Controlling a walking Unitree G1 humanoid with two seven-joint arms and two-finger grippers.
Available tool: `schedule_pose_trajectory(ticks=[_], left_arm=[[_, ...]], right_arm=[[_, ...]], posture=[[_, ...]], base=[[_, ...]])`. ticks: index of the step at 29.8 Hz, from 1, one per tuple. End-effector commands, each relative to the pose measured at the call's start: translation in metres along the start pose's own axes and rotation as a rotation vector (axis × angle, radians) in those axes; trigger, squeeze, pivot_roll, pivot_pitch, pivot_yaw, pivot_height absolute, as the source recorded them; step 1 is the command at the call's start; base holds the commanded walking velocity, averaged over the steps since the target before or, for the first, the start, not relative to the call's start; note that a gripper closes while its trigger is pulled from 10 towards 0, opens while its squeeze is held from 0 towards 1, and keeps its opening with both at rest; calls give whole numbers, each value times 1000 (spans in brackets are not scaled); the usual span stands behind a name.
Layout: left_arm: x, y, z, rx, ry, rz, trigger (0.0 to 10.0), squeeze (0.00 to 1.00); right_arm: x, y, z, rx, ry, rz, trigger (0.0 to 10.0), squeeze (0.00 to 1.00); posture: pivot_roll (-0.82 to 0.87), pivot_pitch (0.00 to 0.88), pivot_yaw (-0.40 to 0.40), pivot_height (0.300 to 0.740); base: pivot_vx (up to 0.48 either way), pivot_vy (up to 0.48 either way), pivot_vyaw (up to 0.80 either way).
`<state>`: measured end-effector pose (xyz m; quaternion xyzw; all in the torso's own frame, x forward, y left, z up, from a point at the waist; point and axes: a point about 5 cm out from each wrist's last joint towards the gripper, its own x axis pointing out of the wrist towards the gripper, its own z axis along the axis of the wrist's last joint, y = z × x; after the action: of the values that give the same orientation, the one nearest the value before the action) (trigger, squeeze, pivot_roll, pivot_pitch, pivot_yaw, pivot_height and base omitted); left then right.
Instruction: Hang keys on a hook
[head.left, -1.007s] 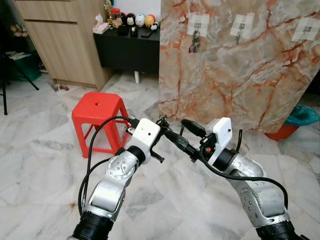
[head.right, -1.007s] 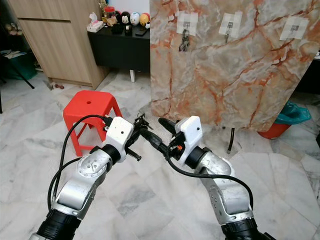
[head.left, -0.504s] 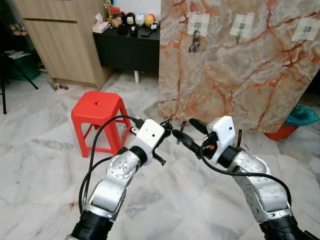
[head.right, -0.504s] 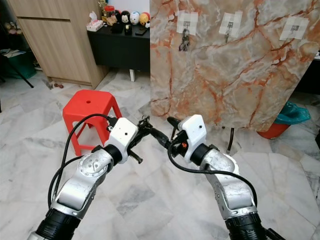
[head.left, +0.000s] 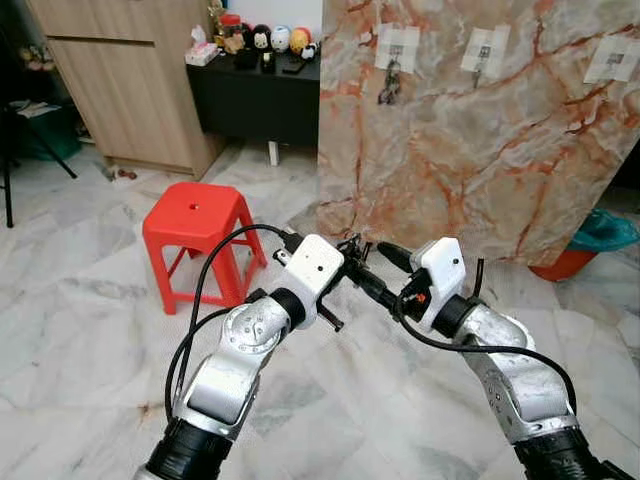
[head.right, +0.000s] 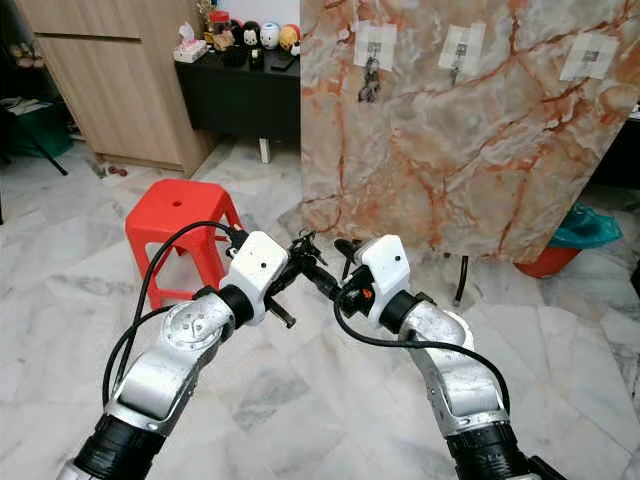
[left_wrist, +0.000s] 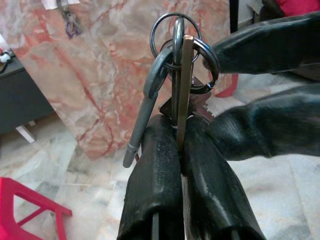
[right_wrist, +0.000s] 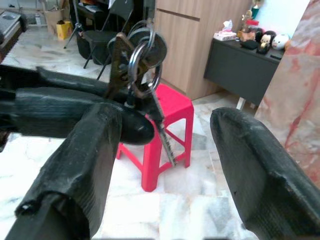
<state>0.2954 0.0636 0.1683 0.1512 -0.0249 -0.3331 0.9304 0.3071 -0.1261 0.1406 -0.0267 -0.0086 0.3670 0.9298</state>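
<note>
My two arms meet in mid-air over bare marble floor (head.left: 80, 300), with open room all around them and the upright marble-patterned board (head.left: 480, 150) standing well beyond. My left gripper (left_wrist: 180, 145) is pinched tight on the keys (left_wrist: 177, 65): a bunch of grey metal keys on linked steel rings, their blades clamped between my two black fingers and the rings standing up above the fingertips, one longer key hanging off to the side. My right gripper (right_wrist: 165, 130) is spread wide, its fingers on either side of that bunch, one finger close against my left fingertips and the other well apart. On the board, three white pads each carry a hook; the left hook (head.left: 394, 48) already bears another dark bunch of keys (head.left: 389, 87), while the middle hook (head.left: 484, 54) holds a small key and the right hook (head.left: 612, 58) is bare. A red plastic stool (head.left: 196, 240) stands on the floor to my left, near a black cabinet (head.left: 255, 95) and a wooden cupboard (head.left: 130, 80).
</note>
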Motion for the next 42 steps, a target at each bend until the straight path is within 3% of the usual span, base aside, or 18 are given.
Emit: schedule_pose_trajectory(ticks=[1,21,28,42], left_arm=[[2,-12,8,4,-28,-74,10000,0],[-1,-29,-9,113,65,-214,10000,0],[-2,-30,-19,118,106,-218,10000,0],[-6,-26,-36,251,197,-213,10000,0]], right_arm=[[4,-1,5,-5,-20,1,10000,0],[5,-2,6,-18,-28,9,10000,0],[6,-4,10,-37,-39,-3,10000,0],[3,-14,8,-125,28,-49,10000,0]], posture=[[-22,0,-49,740],[-24,0,-51,740],[-27,0,-50,740],[-29,0,-50,740]], base=[[0,0,0],[0,0,0],[0,0,0],[0,0,0]])
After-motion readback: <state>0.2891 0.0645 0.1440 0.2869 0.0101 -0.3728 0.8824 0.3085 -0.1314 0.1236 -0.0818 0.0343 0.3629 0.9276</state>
